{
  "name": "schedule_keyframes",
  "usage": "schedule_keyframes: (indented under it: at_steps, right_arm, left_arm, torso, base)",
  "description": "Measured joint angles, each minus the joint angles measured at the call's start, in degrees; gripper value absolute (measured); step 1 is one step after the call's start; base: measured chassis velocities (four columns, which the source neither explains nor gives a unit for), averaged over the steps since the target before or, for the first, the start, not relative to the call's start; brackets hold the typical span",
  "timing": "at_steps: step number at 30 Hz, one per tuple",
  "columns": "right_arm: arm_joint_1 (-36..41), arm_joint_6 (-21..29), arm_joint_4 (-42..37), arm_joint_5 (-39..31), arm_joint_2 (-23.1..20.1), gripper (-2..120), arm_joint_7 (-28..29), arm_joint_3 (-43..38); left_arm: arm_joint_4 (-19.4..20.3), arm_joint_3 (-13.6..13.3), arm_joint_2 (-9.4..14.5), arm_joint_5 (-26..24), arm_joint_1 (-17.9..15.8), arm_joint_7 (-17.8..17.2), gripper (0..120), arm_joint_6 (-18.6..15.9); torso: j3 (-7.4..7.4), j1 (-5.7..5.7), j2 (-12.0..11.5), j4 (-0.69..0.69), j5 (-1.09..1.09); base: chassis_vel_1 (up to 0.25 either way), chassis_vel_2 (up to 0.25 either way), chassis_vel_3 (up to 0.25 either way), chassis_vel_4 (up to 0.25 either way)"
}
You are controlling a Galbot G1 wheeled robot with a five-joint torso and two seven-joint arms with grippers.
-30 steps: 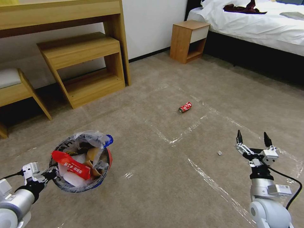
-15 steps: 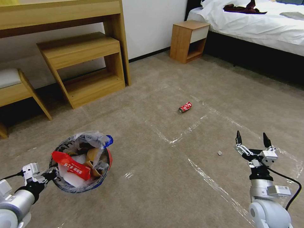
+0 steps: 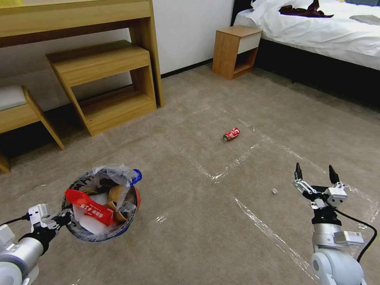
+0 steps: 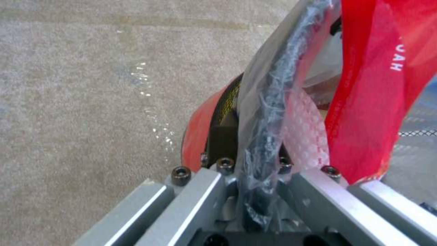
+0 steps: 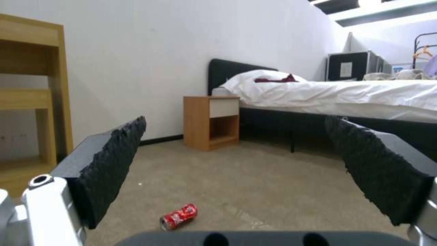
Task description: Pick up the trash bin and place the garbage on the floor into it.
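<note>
Spanning most of the frame: the floor (image 3: 221, 237), grey-beige carpet crossed by shiny strips of clear tape.
Bed: upper right of the head view (image 3: 316, 31), white bedding with a dark red cloth on it.
Wooden shelving: upper left (image 3: 103, 79), stepped light-wood units against the white wall.
Nightstand: upper middle (image 3: 236, 50), wood with a white drawer front, just beside the bed.
Trash bin: lower left of the head view (image 3: 81, 233), black rim, red and blue sides, crinkly clear bag lining it; it is full of litter, with a red wrapper (image 3: 90, 206) lying across the top and tan paper beside it.
Left gripper: lower left corner (image 3: 59, 220), at the bin's near rim; in the wrist view its jaws are clamped together on the bag-covered black rim (image 4: 268, 112).
Right gripper: lower right (image 3: 316, 174), held over the carpet and well apart from the bin, its two dark-tipped jaws spread wide with nothing between them.
Can: middle of the frame (image 3: 231, 134), a crushed red can lying on its side on the carpet near a tape strip.
Small scrap: lower right (image 3: 274, 191), a tiny pale bit on the carpet just left of the right gripper.
</note>
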State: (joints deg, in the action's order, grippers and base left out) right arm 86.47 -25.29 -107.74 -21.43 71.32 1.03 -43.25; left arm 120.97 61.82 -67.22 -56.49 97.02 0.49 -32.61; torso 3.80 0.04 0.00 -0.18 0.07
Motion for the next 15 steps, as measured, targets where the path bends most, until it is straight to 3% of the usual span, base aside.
schedule_keyframes:
  at_steps: [15]
  right_arm:
    - [0.02, -0.01, 0.16, 0.61, 0.53, 100, 0.2, 0.22]
  left_arm:
    - [0.0, 0.21, 0.22, -0.22, 0.16, -0.01, 0, 0.04]
  torso:
    - [0.0, 0.0, 0.0, 0.0, 0.0]
  base:
    - [-0.013, 0.013, 0.017, -0.014]
